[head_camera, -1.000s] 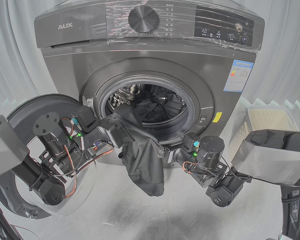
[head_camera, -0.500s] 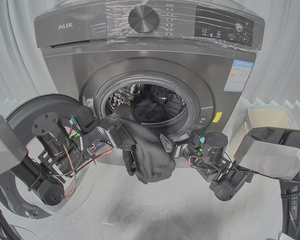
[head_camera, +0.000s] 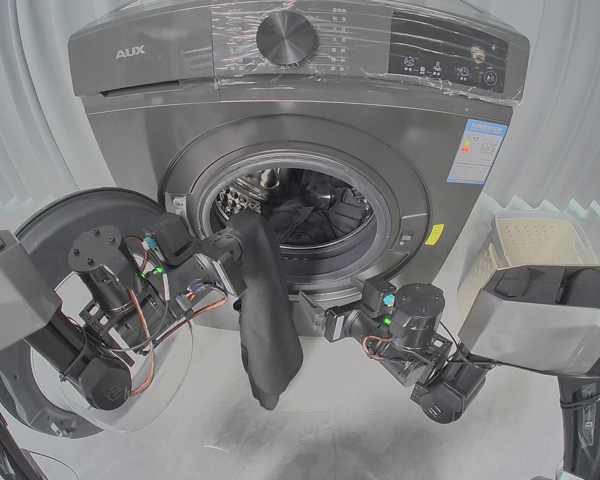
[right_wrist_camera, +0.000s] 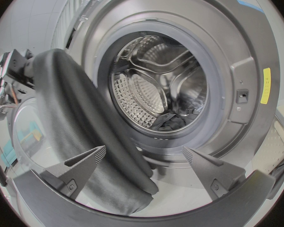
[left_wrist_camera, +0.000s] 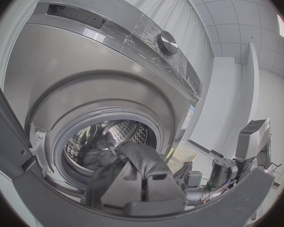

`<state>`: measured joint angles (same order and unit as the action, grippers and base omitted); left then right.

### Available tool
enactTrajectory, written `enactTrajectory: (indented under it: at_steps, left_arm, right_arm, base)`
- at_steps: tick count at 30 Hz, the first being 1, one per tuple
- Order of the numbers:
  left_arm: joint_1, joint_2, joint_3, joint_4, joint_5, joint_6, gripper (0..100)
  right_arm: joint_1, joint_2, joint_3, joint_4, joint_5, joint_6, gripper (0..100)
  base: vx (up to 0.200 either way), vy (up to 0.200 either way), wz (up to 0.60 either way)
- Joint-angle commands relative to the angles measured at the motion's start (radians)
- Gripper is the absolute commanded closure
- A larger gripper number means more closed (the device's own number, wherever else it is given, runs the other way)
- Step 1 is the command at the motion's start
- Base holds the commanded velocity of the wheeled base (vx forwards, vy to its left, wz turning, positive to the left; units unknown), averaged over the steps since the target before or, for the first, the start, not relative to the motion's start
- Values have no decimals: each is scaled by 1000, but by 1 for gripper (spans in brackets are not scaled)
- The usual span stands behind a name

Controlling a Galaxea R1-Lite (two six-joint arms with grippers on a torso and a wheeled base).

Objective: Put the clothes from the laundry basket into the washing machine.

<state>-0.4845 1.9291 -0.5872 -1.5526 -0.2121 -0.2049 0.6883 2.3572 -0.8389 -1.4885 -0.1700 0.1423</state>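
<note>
The grey front-loading washing machine (head_camera: 147, 128) is seen with its door swung open. A dark garment (head_camera: 267, 328), clamped in the left gripper (left_wrist_camera: 144, 186), is hung over the opening's lower left rim and down the machine's front. More dark clothes (head_camera: 313, 215) are piled in its drum. The cream perforated laundry basket (head_camera: 533, 235) is set beside the machine's right side.

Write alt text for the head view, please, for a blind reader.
The left gripper holds a black garment at the mouth of the open washing machine, most of it hanging outside. The open right gripper is beside the cloth; a cream laundry basket stands at right.
</note>
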Motion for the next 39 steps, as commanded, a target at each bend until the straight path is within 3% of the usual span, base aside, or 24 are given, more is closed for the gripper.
enactTrajectory:
  at_steps: [1,12,14,22,29,39]
  left_arm:
    - [1,11,-2,-1,0,1,100]
    - [0,21,1,-1,-1,2,100]
    - [1,21,0,-1,-1,2,100]
    - [3,27,-5,-1,0,12,100]
    - [3,34,-5,-1,0,19,100]
    - [-2,31,-8,-1,0,18,100]
  right_arm:
    - [40,-39,26,-6,4,0,0]
    - [73,-72,-52,-10,86,-6,0]
    - [73,-73,-75,-7,124,-26,0]
    - [116,-81,-57,-36,176,-29,0]
    - [155,-87,-63,-29,178,-30,0]
    - [96,-26,-123,-10,164,-38,0]
  base:
    - [0,0,0]
    - [0,0,0]
    - [0,0,0]
    - [0,0,0]
    - [0,0,0]
    - [0,0,0]
